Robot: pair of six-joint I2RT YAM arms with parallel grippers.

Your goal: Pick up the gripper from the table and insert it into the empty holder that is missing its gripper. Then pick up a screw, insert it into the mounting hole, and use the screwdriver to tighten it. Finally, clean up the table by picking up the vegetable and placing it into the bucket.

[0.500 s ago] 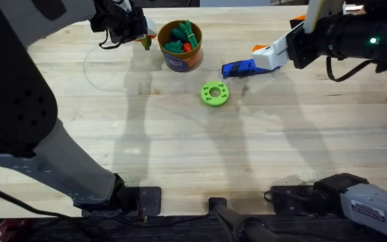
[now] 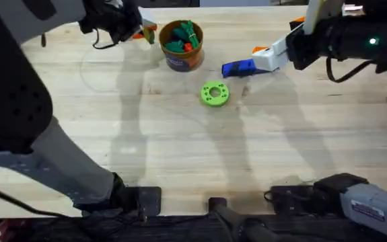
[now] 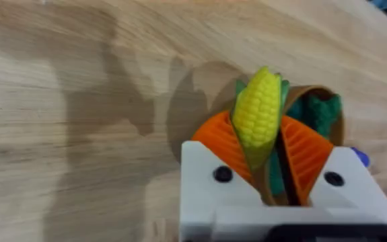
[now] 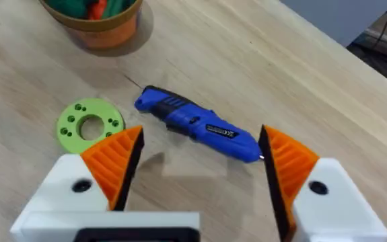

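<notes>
My left gripper (image 3: 268, 144) is clamped on the vegetable (image 3: 256, 114), a small yellow ear of toy corn pinched between my orange ribbed pads (image 3: 223, 141) with its tip pointing out past the fingers. From overhead, that gripper (image 2: 141, 31) hangs at the far left of the table (image 2: 180, 148), just beside the bucket (image 2: 182, 46) and not yet over its opening. The bucket, orange with a blue band, stands upright and already holds green and red toy pieces; in my left wrist view its rim (image 3: 314, 94) and green contents sit right behind the corn.

My right gripper (image 4: 200, 165) is spread wide and holds nothing, its two orange pads (image 4: 116, 158) apart above the wood. The screwdriver (image 4: 196, 124), bright blue, lies flat on the table between and just beyond those fingers, clear of both. Overhead, the same screwdriver (image 2: 238, 67) rests right of the bucket, with my right gripper (image 2: 264, 57) at its right end.

A green disc (image 2: 215, 93) with a centre hole and a ring of smaller holes lies flat near the table's middle, just in front of the screwdriver and apart from it; in my right wrist view the disc (image 4: 89, 124) sits beside my finger.
</notes>
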